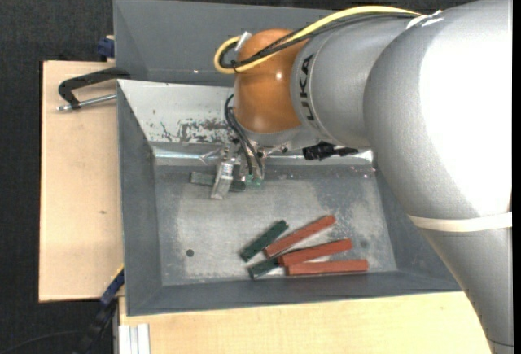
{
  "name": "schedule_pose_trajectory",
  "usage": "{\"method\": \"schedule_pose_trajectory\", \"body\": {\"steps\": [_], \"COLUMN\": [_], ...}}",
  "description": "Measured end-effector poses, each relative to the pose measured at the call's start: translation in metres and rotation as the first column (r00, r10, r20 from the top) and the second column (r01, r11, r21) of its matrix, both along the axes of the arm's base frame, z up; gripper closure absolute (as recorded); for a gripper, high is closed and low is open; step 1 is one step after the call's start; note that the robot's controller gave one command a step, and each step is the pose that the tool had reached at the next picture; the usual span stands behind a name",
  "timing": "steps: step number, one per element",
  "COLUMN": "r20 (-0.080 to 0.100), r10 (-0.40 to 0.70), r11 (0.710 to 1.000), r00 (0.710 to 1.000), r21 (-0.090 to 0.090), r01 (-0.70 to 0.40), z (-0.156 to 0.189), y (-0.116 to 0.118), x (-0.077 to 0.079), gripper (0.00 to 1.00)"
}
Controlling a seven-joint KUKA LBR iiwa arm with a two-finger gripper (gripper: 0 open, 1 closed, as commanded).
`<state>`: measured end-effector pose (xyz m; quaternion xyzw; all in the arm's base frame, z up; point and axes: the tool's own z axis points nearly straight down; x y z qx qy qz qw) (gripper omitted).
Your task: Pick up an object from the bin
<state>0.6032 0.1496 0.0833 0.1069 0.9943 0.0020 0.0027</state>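
My gripper (238, 178) hangs low over the back middle of the bin floor, under the orange wrist cover. Its two fingers stand apart, open, and a dark grey-green bar lies at them, reaching into the gap. One fingertip is silver, the other has a small greenish tip. The next nearest loose things lie to the front right of it: a dark green flat bar (264, 239) lying slantwise, and beside it a red bar (299, 236) at the same slant. Bare floor separates the gripper from both.
Two more red bars (317, 251) (328, 267) and a short dark green piece (262, 268) lie near the bin's front wall. The arm covers the bin's right side. The back wall slopes up just behind the gripper.
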Motion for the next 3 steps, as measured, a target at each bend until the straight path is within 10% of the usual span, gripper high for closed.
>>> {"method": "schedule_pose_trajectory", "body": {"steps": [3], "r20": [0.002], "r10": [0.003], "r11": [1.000], "r00": [1.000], "r21": [0.000], "r01": [-0.003], "z": [0.086], "y": [0.003], "x": [0.006], "gripper": [1.00]}}
